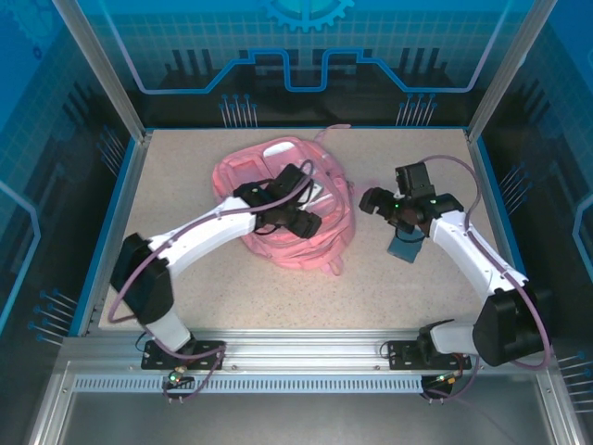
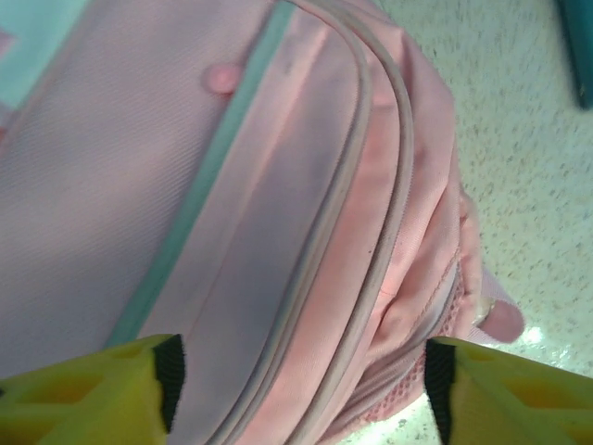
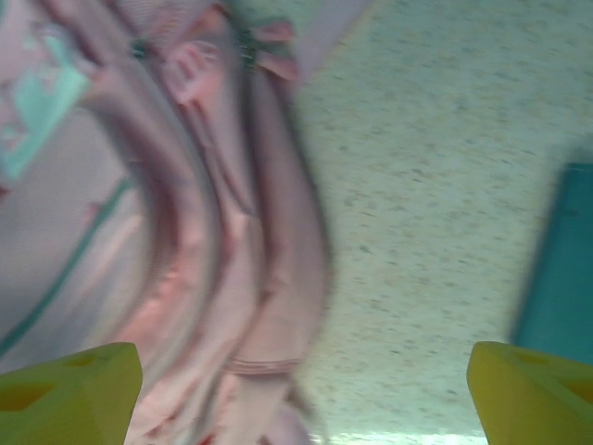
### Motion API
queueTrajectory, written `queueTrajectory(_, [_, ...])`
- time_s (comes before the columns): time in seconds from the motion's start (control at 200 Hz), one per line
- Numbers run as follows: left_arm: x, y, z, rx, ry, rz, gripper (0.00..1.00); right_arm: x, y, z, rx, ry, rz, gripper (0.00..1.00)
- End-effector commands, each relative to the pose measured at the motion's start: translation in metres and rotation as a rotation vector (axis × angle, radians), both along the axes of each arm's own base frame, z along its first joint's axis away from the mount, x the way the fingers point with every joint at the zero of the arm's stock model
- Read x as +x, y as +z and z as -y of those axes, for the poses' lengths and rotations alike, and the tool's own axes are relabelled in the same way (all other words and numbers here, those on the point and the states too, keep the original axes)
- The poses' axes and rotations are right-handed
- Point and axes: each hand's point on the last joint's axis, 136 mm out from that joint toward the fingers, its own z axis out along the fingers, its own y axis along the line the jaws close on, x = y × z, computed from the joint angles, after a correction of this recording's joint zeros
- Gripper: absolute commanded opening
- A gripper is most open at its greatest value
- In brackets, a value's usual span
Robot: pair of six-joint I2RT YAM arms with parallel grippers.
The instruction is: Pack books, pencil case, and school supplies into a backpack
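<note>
- Left fingers (image 2: 102, 394) spread open, over the pink backpack (image 2: 278, 185).
- Right fingers (image 3: 69, 394) wide open above the bench (image 3: 417, 185), between backpack and teal piece (image 3: 561, 269).

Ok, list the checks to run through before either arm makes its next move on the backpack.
1. Jaws of the left gripper apart, nothing held: ok.
2. Jaws of the right gripper apart, nothing held: ok.
3. The soft pink fabric backpack lies on the speckled table, close to its back edge: ok.
4. The small flat teal piece is packed: not ok; it lies on the table to the right of the backpack, beneath the right arm.
5. What is inside the backpack: cannot tell; the fabric hides it.
</note>
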Motion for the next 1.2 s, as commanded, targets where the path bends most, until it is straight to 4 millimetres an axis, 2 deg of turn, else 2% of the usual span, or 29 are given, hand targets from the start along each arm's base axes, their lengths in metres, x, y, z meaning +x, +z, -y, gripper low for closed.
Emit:
queueTrajectory(0.0, [0.005,-0.015,0.004,0.074,-0.043,-0.059,0.61,-0.012,-0.017,0.025,-0.056,-0.015,-0.061,0.92])
queueTrajectory(0.175, [0.020,-0.029,0.013,0.116,-0.044,-0.087,0.51,-0.017,-0.031,0.039,-0.046,-0.051,-0.090,0.92])
queueTrajectory(0.33, [0.030,-0.034,0.014,0.125,-0.040,-0.087,0.33,-0.018,-0.038,0.041,-0.043,-0.055,-0.103,0.91])
queueTrajectory(0.555, [0.037,-0.028,0.010,0.113,-0.024,-0.074,0.08,-0.018,-0.048,0.050,-0.091,-0.069,-0.134,0.90])
queueTrajectory(0.665, [0.040,-0.019,0.011,0.099,-0.016,-0.045,0.00,-0.020,-0.060,0.056,-0.138,-0.070,-0.177,0.90])
queueTrajectory(0.905, [0.045,0.023,0.008,0.021,0.013,0.082,0.00,-0.018,-0.085,0.070,-0.236,-0.079,-0.276,0.90])
queueTrajectory(1.196, [0.036,0.068,0.002,-0.093,0.041,0.185,0.00,-0.018,-0.114,0.081,-0.319,-0.075,-0.384,0.92])
